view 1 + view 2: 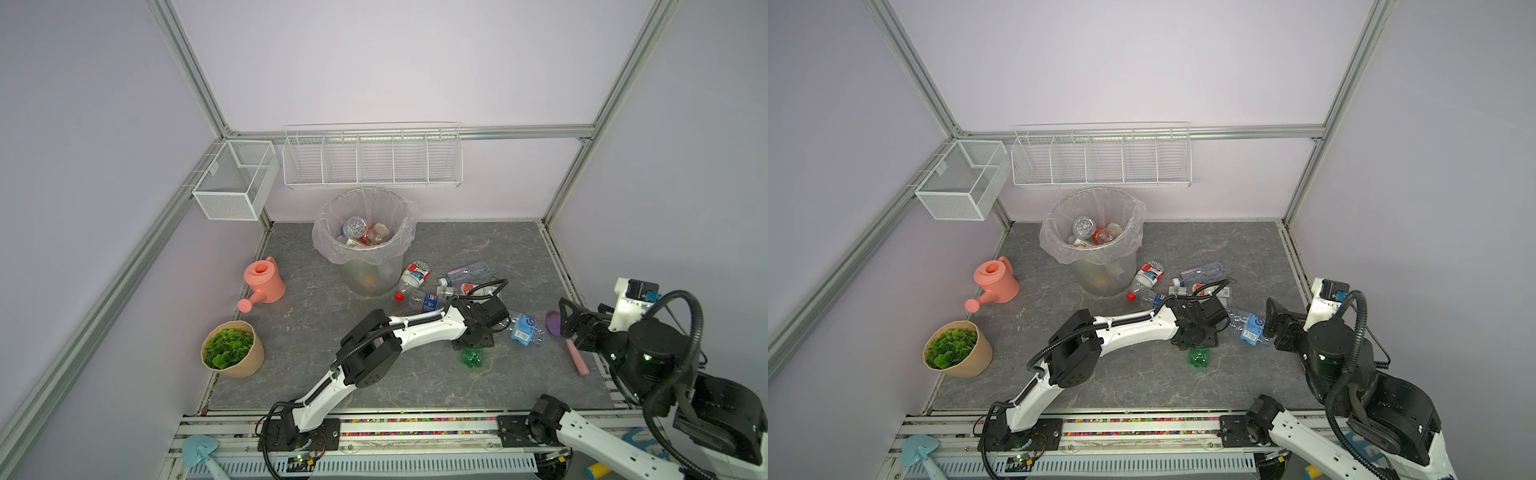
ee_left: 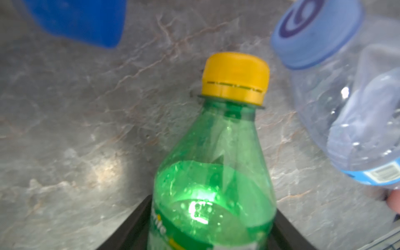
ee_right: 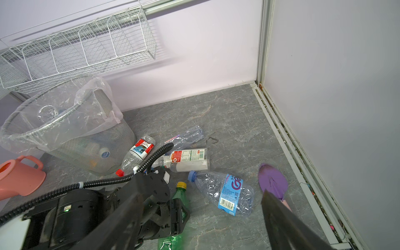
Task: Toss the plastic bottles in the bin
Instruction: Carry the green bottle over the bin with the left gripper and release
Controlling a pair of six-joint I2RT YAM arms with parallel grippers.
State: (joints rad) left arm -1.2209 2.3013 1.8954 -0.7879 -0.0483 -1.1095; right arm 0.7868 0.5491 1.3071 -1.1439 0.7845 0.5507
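Note:
A green bottle (image 2: 214,173) with a yellow cap lies on the grey floor, and my left gripper (image 1: 473,343) is shut on its body; its base sticks out below the gripper (image 1: 1200,358). A crumpled clear bottle with a blue label (image 1: 525,328) lies just right of it. Several more bottles (image 1: 415,276) lie in a cluster by the bin (image 1: 322,239), which holds several bottles. My right gripper (image 1: 568,322) hangs open and empty at the right, above the floor.
A purple spade (image 1: 554,322) with a pink handle lies under the right gripper. A pink watering can (image 1: 264,282) and a beige plant pot (image 1: 232,351) stand at the left. White wire baskets (image 1: 372,160) hang on the back wall above the bin.

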